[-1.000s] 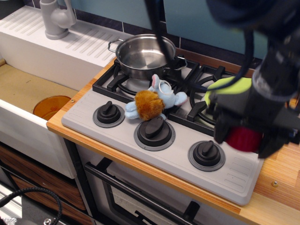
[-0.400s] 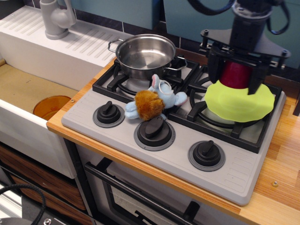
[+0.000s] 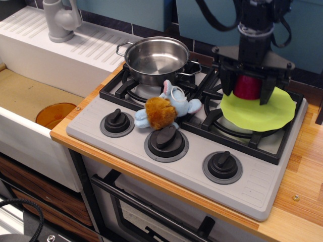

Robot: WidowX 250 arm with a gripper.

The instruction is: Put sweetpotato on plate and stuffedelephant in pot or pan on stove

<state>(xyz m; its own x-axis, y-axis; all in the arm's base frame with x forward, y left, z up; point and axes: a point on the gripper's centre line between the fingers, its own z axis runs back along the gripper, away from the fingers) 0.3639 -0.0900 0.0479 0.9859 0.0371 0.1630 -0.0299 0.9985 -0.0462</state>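
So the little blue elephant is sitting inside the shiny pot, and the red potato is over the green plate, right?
Not quite. The stuffedelephant isn't inside the pot; the observation.image view shows the pot with nothing in it and the elephant lying on the stove in front of it, by the knobs. The rest is right: the tool holds the red sweetpotato over the green plate.

On the stove (image 3: pixel 166 166), the pot (image 3: pixel 155 59) sits on the back-left burner with the stuffed elephant (image 3: pixel 166 110) just in front of it, at its 6 o'clock. The plate (image 3: pixel 262 113) lies on the right burner, at 3 o'clock from the elephant. The sweet potato (image 3: pixel 247 86) is at the plate's back edge, between the gripper (image 3: pixel 246 89) fingers.
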